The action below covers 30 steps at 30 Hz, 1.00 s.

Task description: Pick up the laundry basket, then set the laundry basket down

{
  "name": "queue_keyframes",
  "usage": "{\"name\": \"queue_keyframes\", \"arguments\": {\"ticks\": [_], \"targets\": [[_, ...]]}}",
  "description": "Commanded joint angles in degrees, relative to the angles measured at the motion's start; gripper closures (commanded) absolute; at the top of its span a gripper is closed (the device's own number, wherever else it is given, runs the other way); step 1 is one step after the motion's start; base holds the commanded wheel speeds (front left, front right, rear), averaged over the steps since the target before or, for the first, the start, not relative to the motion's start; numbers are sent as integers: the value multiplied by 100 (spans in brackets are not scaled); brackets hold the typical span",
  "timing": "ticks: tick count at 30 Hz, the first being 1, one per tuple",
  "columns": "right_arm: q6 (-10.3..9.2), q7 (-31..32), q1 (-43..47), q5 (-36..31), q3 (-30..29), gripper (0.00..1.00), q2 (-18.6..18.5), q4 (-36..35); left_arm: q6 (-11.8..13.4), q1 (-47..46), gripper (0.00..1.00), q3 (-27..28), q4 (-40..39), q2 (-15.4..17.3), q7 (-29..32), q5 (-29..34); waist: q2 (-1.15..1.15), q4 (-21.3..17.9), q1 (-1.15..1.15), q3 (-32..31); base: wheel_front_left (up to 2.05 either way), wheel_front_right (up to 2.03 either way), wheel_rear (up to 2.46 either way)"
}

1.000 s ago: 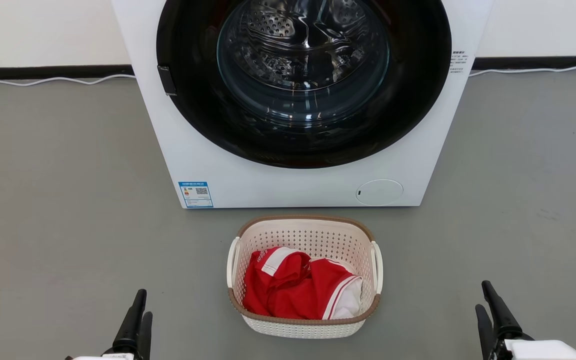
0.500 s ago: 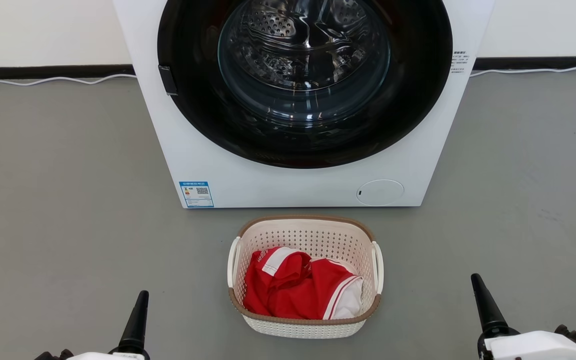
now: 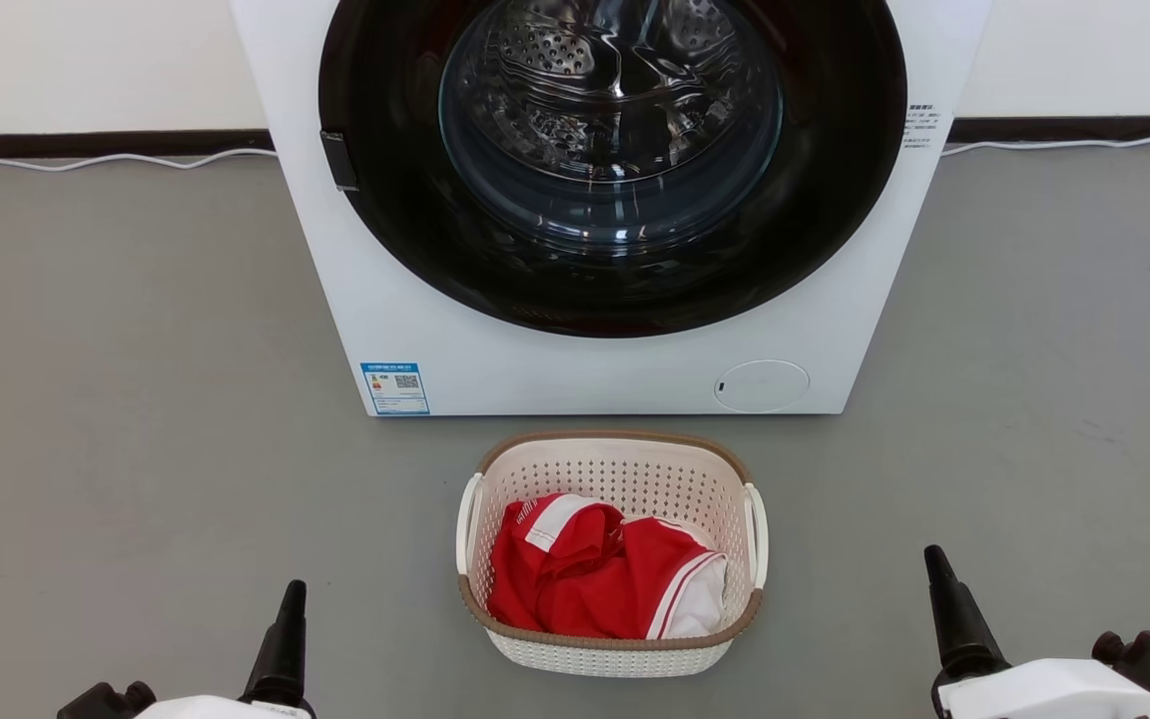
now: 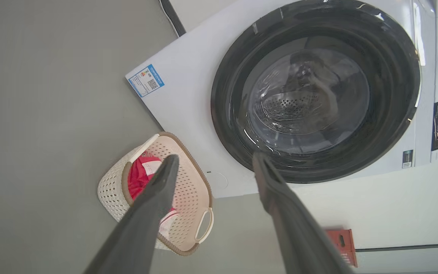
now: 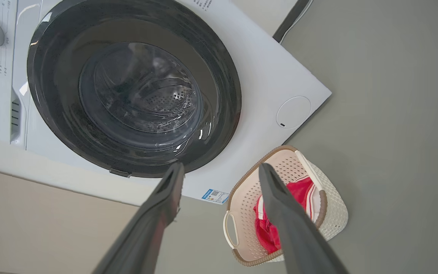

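The laundry basket (image 3: 615, 477) is cream-white and perforated, with a brown rim and two white loop handles. It stands on the grey floor just in front of the washing machine and holds a red and white garment (image 3: 585, 579). My left gripper (image 3: 292, 591) hovers high to the basket's left, apart from it. My right gripper (image 3: 931, 555) hovers to its right, also apart. The left wrist view has the left gripper (image 4: 214, 160) open and empty, with the basket (image 4: 112, 190) beyond its fingers. In the right wrist view the right gripper (image 5: 221, 167) is open too, the basket (image 5: 333, 205) beyond.
The white washing machine (image 3: 535, 369) with its dark round door stands right behind the basket. A white cable (image 3: 86, 160) runs along the wall's black baseboard. A red crate (image 4: 340, 243) sits by the wall beside the machine. Grey floor lies on both sides of the basket.
Both wrists have rolled, so each gripper now appears edge-on as a single finger in the head view. The right gripper has shifted slightly toward the basket. The basket has not moved.
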Motion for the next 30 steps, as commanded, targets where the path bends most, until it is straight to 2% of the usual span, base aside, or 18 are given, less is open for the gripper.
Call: {"name": "queue_keyframes", "arguments": {"ticks": [1,30], "targets": [[19,-89,-325,-241,48,0,-75,-112,39,-266,0,58,-162,41,-61,191,0,0,-1,1,0,0,0],[30,-560,-423,-2356,184,0,-104,-61,273,-287,0,-13,-182,69,-531,2207,0,9,-1,-9,0,0,0]]}}
